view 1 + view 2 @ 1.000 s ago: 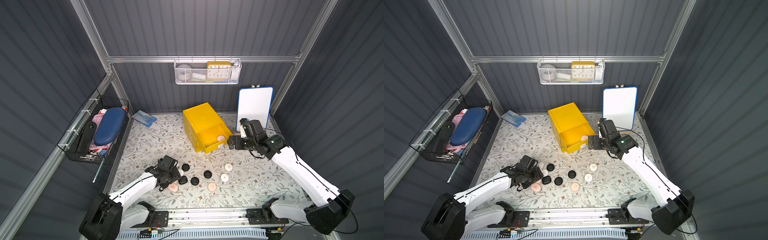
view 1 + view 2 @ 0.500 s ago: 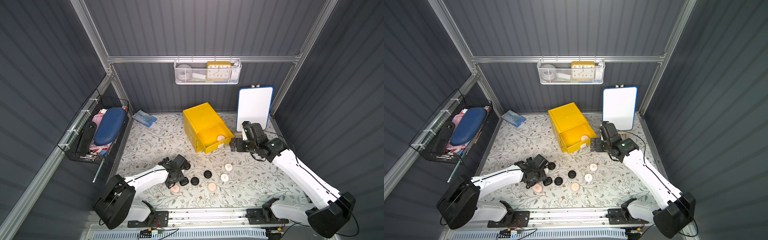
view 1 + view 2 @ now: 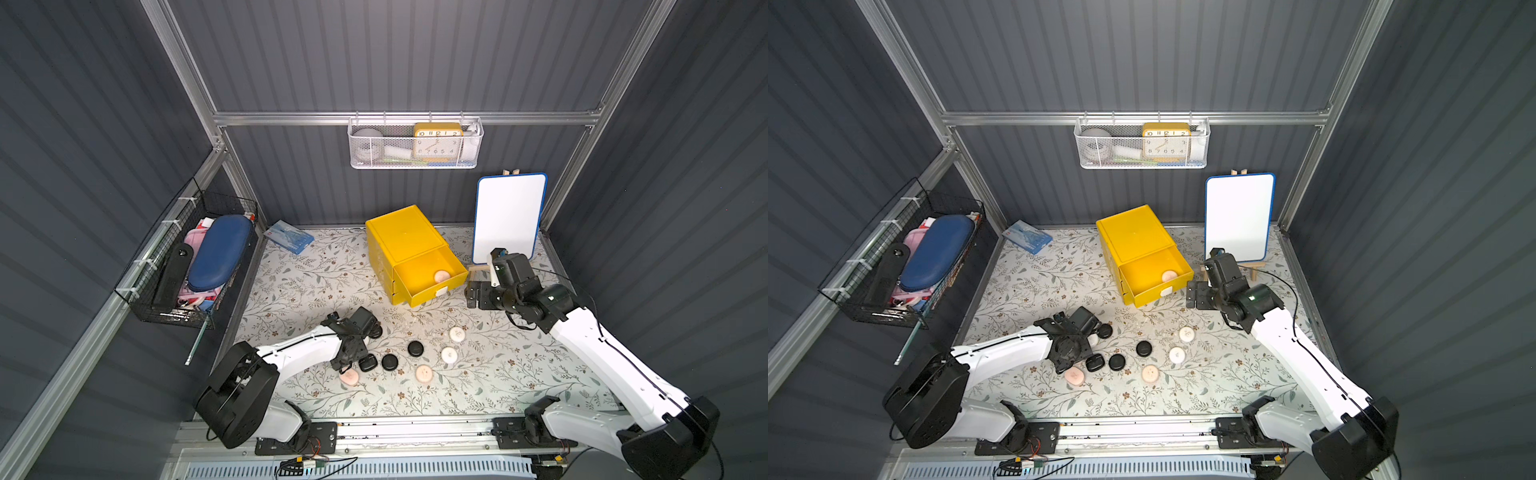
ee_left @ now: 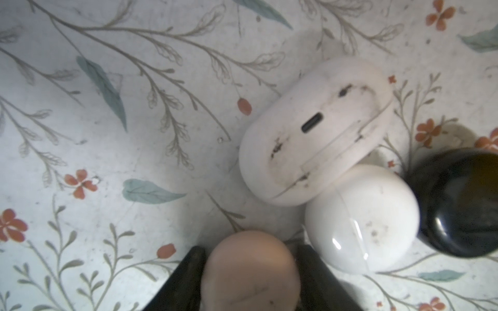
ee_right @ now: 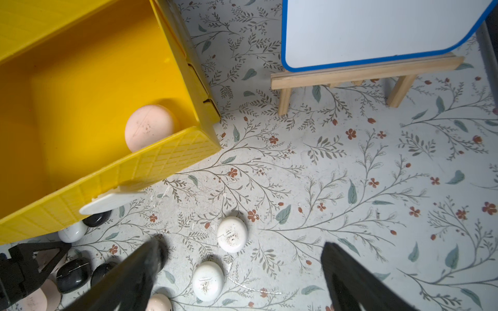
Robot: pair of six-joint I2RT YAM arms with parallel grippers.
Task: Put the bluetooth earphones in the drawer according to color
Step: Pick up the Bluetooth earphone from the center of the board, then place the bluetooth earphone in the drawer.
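Observation:
My left gripper (image 4: pixel 250 269) is closing on a pale pink earphone case (image 4: pixel 250 280) low over the mat. Beside it lie two white cases (image 4: pixel 318 129) and a black one (image 4: pixel 463 204). In both top views the left gripper (image 3: pixel 353 353) covers that case. Loose on the mat are black cases (image 3: pixel 415 348), white cases (image 3: pixel 456 334) and pink ones (image 3: pixel 424 373). The yellow drawer (image 3: pixel 432 291) is pulled out with one pink case (image 3: pixel 441 275) inside. My right gripper (image 3: pixel 473 293) stands open and empty beside the drawer's front right corner (image 5: pixel 244 258).
A whiteboard on a wooden easel (image 3: pixel 509 216) stands behind the right arm. A blue packet (image 3: pixel 289 237) lies at the back left. A wire basket (image 3: pixel 195 266) hangs on the left wall and a mesh basket with a clock (image 3: pixel 415 143) on the back wall.
The left gripper turned in place over the cluster of cases and its jaws closed partway onto a pink case. The right gripper drew slightly away from the drawer, still open.

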